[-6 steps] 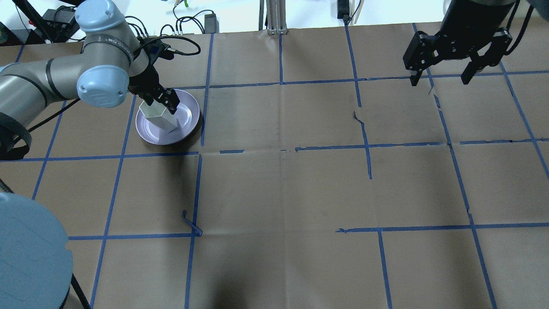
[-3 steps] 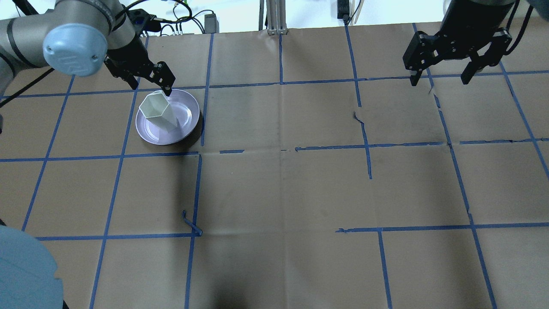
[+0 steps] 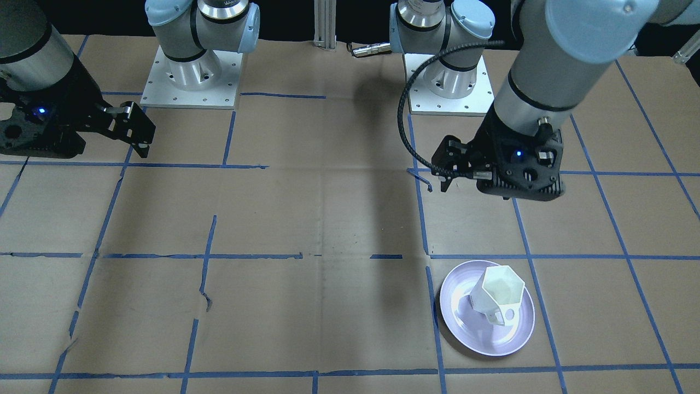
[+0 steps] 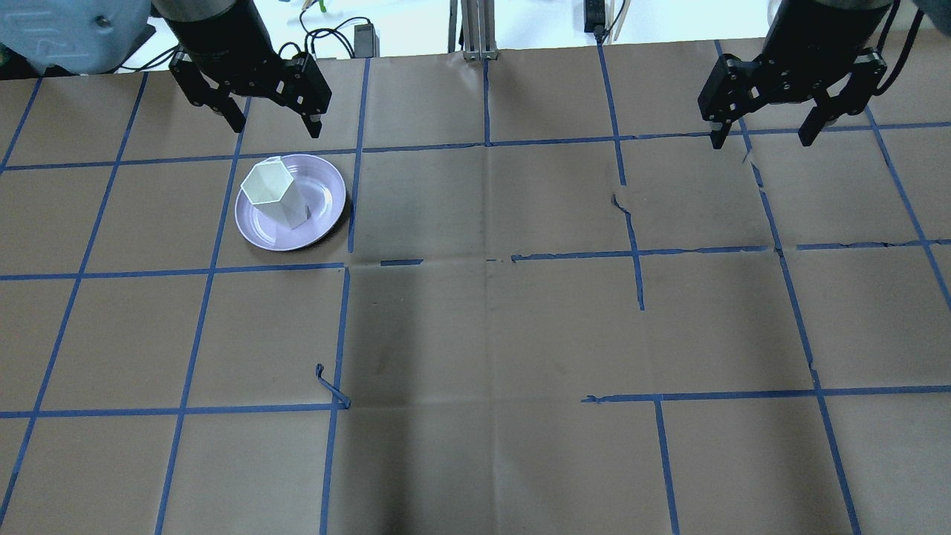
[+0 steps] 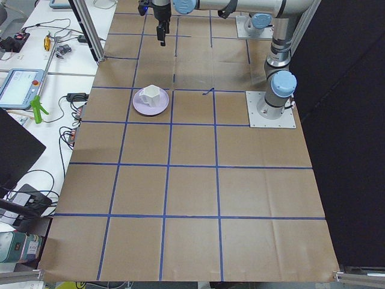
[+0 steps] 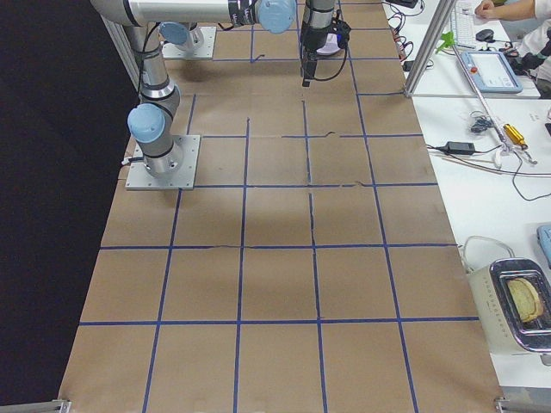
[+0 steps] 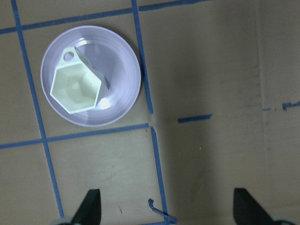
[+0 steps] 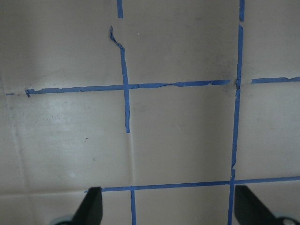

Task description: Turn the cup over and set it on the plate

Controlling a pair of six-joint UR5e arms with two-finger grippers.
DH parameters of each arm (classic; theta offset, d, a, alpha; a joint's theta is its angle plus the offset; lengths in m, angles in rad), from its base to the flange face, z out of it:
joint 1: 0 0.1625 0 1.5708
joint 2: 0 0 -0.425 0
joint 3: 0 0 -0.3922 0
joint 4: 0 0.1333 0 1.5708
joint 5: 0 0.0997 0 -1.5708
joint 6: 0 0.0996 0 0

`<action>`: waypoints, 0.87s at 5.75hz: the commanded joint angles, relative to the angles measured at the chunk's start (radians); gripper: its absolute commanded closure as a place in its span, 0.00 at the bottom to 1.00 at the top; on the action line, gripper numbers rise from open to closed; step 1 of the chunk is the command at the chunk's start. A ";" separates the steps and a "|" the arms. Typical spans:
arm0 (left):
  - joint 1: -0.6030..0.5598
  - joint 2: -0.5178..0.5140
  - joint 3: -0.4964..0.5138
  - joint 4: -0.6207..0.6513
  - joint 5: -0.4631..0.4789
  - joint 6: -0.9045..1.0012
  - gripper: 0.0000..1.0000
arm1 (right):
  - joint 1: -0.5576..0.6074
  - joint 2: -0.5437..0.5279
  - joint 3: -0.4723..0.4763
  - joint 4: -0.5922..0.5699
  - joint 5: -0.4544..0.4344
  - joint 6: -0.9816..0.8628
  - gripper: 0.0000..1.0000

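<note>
The white hexagonal cup (image 4: 269, 195) stands upright, mouth up, on the pale lavender plate (image 4: 325, 217) at the table's far left. The cup (image 7: 76, 89) and plate (image 7: 123, 101) also show in the left wrist view from high above, and in the front view the cup (image 3: 496, 293) sits on the plate (image 3: 465, 334). My left gripper (image 4: 276, 125) is open and empty, raised beyond the plate and apart from the cup. My right gripper (image 4: 763, 138) is open and empty, high over the far right of the table.
Brown paper with a blue tape grid covers the table. A loose curl of tape (image 4: 331, 388) lifts up at front left. A metal post (image 4: 475, 33) and cables stand past the far edge. The two arm bases (image 3: 188, 71) show in the front view.
My left gripper was partly open over the cup, then opened fully, rose and drew back beyond the plate. The cup stays upright on the plate. The right arm has not moved.
</note>
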 commanded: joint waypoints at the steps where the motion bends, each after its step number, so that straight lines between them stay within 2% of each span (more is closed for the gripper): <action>1: 0.009 0.143 -0.154 0.012 0.000 -0.008 0.01 | 0.000 0.000 0.000 0.000 0.000 0.000 0.00; 5: 0.031 0.132 -0.141 0.030 -0.010 -0.012 0.01 | 0.000 0.000 0.000 0.000 0.000 0.000 0.00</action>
